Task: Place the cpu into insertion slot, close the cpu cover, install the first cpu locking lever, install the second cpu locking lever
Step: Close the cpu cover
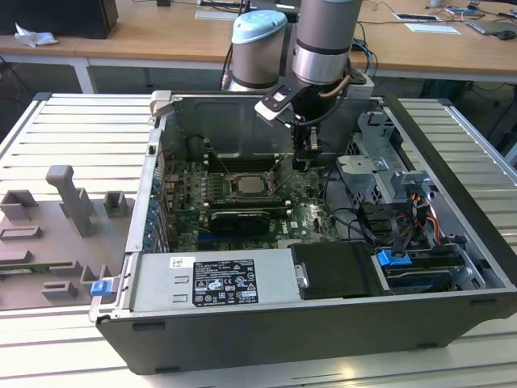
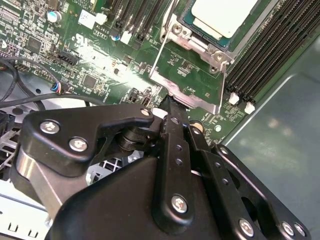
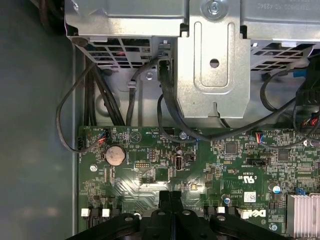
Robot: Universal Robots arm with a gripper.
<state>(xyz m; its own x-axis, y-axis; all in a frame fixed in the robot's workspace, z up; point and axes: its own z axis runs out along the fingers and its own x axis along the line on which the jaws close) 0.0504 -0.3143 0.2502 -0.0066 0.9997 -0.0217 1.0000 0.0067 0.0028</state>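
Observation:
The cpu (image 1: 245, 184) (image 2: 224, 15), pale silver, sits in the insertion slot (image 1: 245, 194) on the green board inside the open computer case. The cpu cover (image 2: 206, 47) appears to lie flat around the chip as a silver frame. A thin wire locking lever (image 2: 159, 50) stands up from the socket's side nearest the gripper. My gripper (image 1: 305, 160) (image 2: 171, 104) (image 3: 170, 194) hangs just above the board, on the exterior view's right of the socket and apart from it. Its black fingers are shut together with nothing between them.
Black memory slots (image 2: 265, 50) run beside the socket. A metal drive cage (image 3: 210, 60) with black cables (image 3: 165, 100) stands past the board's edge. A power supply (image 1: 218, 279) fills the case front. A grey fixture tray (image 1: 56, 218) lies outside on the exterior view's left.

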